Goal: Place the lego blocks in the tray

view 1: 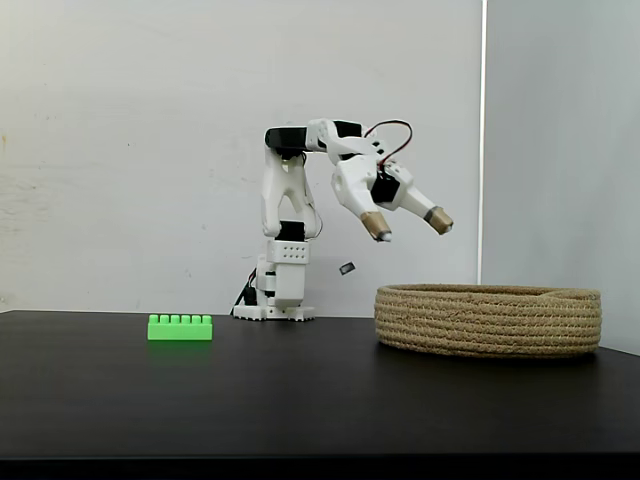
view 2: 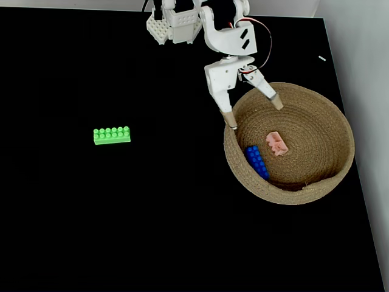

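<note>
Over the basket: I see my gripper [view 1: 410, 226] [view 2: 254, 112] hanging above the near-arm side of the rim, fingers spread wide, nothing between them.
Basket: the coiled rope tray [view 1: 488, 320] [view 2: 328, 121] sits on the black table [view 1: 300, 400] [view 2: 91, 213], to the right of the arm's base in both fixed views.
Blue brick: lying inside the basket [view 2: 256, 161], close to its left wall as I look down.
Pink brick: also inside [view 2: 276, 143], just beside the blue one, nearer the middle.
Green brick: flat on the table [view 1: 180, 327] [view 2: 112, 135], studs up, well apart from the basket, on the left.
</note>
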Controlling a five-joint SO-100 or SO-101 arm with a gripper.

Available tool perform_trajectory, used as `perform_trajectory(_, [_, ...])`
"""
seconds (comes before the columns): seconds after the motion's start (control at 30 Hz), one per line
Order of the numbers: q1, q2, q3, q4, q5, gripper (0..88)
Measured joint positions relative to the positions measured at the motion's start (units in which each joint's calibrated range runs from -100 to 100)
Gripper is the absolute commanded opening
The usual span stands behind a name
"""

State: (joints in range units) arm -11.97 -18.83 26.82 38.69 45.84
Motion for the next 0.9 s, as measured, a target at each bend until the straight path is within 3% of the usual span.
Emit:
perform_trajectory(0.23, [18.57, -4.92, -1.24, 6.58, -2.74, 37.0])
perform_trajectory(0.47, [38.27, 5.17, -12.99, 13.24, -7.28, 36.4])
perform_trajectory(0.73, [44.54, 22.99, -31.37, 28.34, -12.36, 34.2])
perform_trajectory(0.9, [44.46, 27.74, -33.67, 31.02, -13.82, 33.9])
